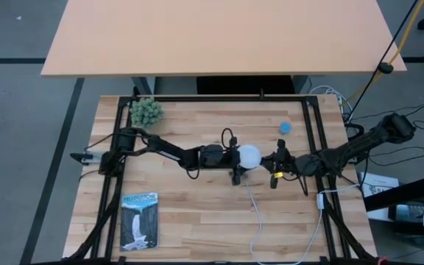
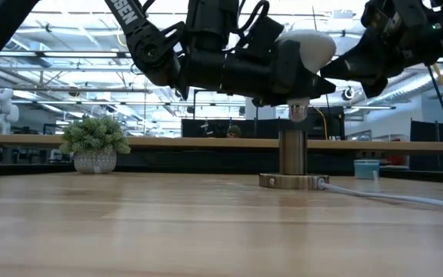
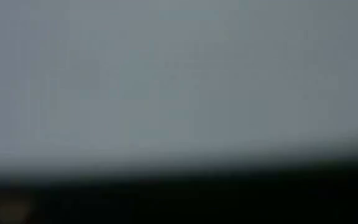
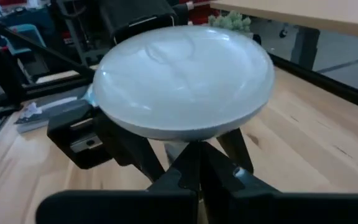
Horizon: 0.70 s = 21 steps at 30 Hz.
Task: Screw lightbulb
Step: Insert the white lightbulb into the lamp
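Observation:
The white lightbulb (image 1: 250, 155) is at the table's middle, its dome (image 2: 310, 45) up and its grey screw base (image 2: 297, 113) just over the metal socket post (image 2: 292, 154). The post stands on a round disc (image 2: 292, 181) with a white cord (image 1: 255, 221). My left gripper (image 1: 238, 158) reaches in from the left and is shut on the bulb. The bulb fills the left wrist view as a grey blur. My right gripper (image 1: 265, 160) comes from the right, fingers shut (image 4: 193, 155), with its tips just under the dome. My left gripper pinches the bulb's tapering part under the dome (image 4: 179, 148) between its two fingers (image 4: 129, 149). The fingers come level from the table's left. The bulb stands upright, dome up, with its screw base at the top of the socket post. My right gripper's shut tips are close under the dome; I cannot tell whether they touch the bulb.
A small potted plant (image 1: 146, 112) stands at the far left. A small blue round object (image 1: 285, 126) lies at the far right. A booklet (image 1: 139, 219) lies near the front left. The white cord runs from the socket toward the near edge. Black frame rails border the table.

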### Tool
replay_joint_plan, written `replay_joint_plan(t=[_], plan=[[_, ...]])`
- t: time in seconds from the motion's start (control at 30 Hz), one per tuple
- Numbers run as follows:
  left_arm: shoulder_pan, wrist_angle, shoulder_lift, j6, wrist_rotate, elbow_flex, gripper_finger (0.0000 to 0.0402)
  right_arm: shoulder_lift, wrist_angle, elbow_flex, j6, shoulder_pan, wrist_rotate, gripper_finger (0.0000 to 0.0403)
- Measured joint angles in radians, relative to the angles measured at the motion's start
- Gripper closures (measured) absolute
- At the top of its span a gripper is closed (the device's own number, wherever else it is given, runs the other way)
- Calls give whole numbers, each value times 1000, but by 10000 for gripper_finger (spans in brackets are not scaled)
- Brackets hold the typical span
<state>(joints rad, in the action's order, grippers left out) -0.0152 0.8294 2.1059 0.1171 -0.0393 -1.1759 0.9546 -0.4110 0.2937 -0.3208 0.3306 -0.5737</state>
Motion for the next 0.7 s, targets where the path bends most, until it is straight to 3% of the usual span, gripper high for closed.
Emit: replay_joint_plan(t=[0.37,0.7], plan=[[2,-132,-1,-4,0,0,171,55,64,6,-85,-10,57,403],[-1,-141,-10,-3,0,1,170,62,64,6,-86,-10,53,403]])
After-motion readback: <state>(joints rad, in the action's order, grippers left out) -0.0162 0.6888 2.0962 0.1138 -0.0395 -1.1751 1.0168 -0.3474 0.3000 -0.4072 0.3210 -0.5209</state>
